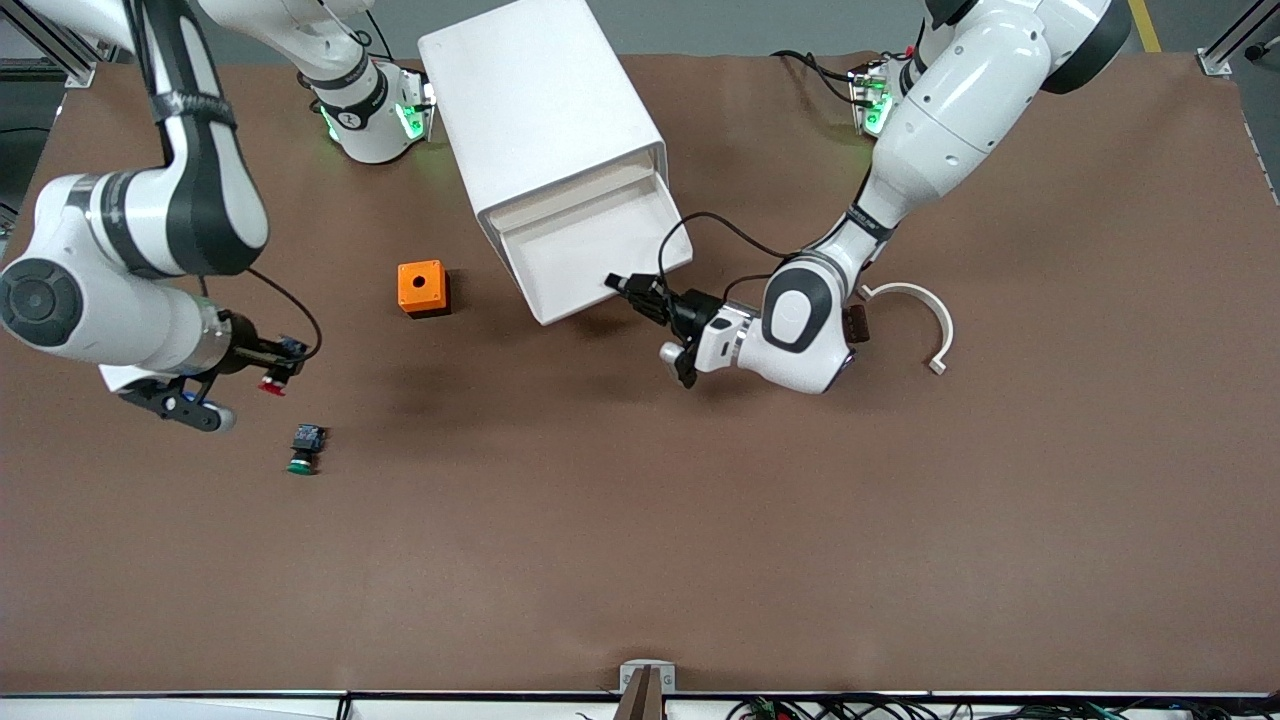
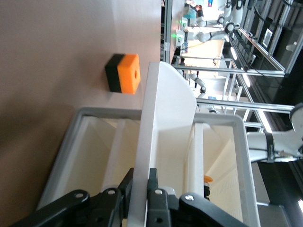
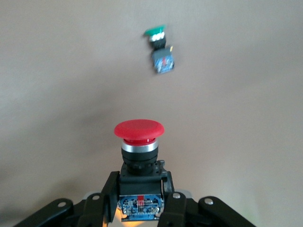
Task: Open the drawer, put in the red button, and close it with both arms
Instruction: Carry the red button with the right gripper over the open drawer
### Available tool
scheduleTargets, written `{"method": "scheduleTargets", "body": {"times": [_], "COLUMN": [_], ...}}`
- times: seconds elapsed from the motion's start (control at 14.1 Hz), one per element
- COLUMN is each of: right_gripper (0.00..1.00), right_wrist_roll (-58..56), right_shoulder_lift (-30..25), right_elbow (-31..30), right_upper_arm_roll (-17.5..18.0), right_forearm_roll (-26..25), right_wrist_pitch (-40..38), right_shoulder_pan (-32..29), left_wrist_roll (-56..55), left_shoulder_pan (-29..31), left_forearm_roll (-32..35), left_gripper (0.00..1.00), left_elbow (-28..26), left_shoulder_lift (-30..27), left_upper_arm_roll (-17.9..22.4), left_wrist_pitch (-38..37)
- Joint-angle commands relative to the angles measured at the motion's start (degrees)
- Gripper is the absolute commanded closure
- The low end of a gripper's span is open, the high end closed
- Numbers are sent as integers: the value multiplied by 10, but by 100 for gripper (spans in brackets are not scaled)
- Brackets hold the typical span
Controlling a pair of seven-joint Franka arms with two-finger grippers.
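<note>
The white drawer [image 1: 600, 255] stands pulled out of its white cabinet [image 1: 535, 100]. My left gripper [image 1: 622, 287] is shut on the drawer's front wall [image 2: 158, 142], one finger on each side of it. My right gripper [image 1: 283, 365] is shut on the red button [image 1: 271, 386], held well above the table toward the right arm's end. In the right wrist view the fingers [image 3: 105, 194] clamp the button's black-and-blue body, the red cap [image 3: 138, 131] pointing away. The same switch with a green cap [image 1: 304, 449] lies on the table nearer the front camera.
An orange box with a hole [image 1: 422, 288] sits beside the drawer, toward the right arm's end; it also shows in the left wrist view [image 2: 124, 73]. A white curved bracket [image 1: 925, 320] lies on the table toward the left arm's end.
</note>
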Motion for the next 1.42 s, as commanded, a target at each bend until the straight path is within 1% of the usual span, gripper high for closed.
{"method": "scheduleTargets", "body": {"times": [0.0,0.21,0.42,0.57,0.64,0.71,0.78,0.92,1.06,1.2,1.35], "right_gripper": [78,78,78,78,77,77,77,77,77,78,77], "right_wrist_roll": [117,257,338,380,412,446,472,512,547,583,616], "right_shoulder_lift": [3,5,9,10,11,17,20,25,31,42,51], "right_elbow": [43,52,62,69,69,69,69,67,65,64,53], "right_upper_arm_roll": [-3,-3,-4,-4,-4,-4,-4,-4,-4,-4,-4], "right_forearm_roll": [8,12,91,124,131,129,127,131,131,131,132], "right_wrist_pitch": [-50,-47,-39,-23,-2,13,25,42,59,72,97], "right_shoulder_pan": [63,138,174,196,212,233,248,271,298,320,329], "left_wrist_roll": [-42,-53,-64,-80,-89,-97,-119,-160,-226,-307,-356], "left_shoulder_pan": [27,43,43,43,43,43,44,48,54,62,76], "left_forearm_roll": [20,49,51,52,53,63,79,101,143,222,307], "left_gripper": [100,100,100,100,82,55,1,0,0,0,0], "left_elbow": [24,39,39,39,39,40,44,53,70,104,141], "left_shoulder_lift": [-2,2,2,-1,-3,-5,-6,-10,-19,-26,-26], "left_upper_arm_roll": [0,3,8,8,9,11,11,11,11,11,11], "left_wrist_pitch": [-3,-3,-3,-3,-3,-3,-3,-3,-4,-21,-42]}}
